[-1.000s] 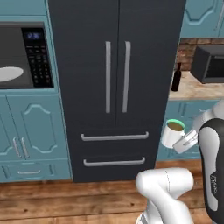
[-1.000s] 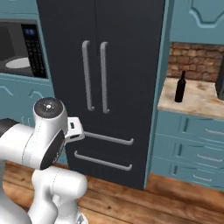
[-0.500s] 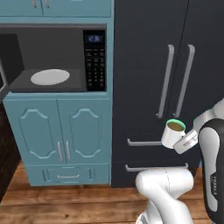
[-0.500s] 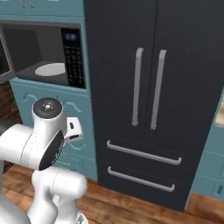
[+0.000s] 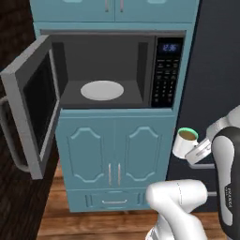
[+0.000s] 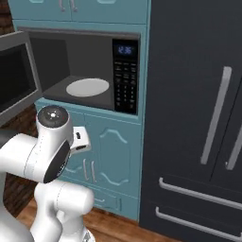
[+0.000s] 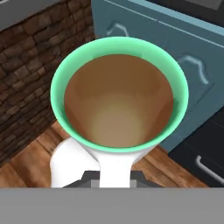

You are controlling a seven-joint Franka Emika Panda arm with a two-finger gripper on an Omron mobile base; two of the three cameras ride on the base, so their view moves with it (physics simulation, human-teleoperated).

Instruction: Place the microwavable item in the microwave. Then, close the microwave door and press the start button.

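Observation:
The microwave (image 5: 167, 75) sits built into teal cabinetry, with a black keypad, a blue display and a white turntable (image 5: 101, 90) inside. The microwave door (image 5: 33, 108) stands swung open to the left, its curved bar handle (image 5: 9, 136) facing outward. In the right base view the microwave (image 6: 125, 75) and its turntable (image 6: 87, 87) appear at upper left. My gripper (image 5: 199, 151) is shut on the handle of the white green-rimmed mug (image 5: 184, 142), held upright below and right of the microwave opening. The hand view looks down into the mug (image 7: 119, 96) and its brown liquid.
Teal cabinet doors (image 5: 112, 154) and a drawer lie under the microwave. A tall dark fridge (image 6: 198, 118) with long handles stands to the right. A brick wall (image 7: 30, 74) and wooden floor (image 7: 30, 162) show past the mug.
Both base views have slid left along the cabinets, so the base has moved; the open microwave now sits in front. The mug stays in my shut gripper, in the same place relative to the arm.

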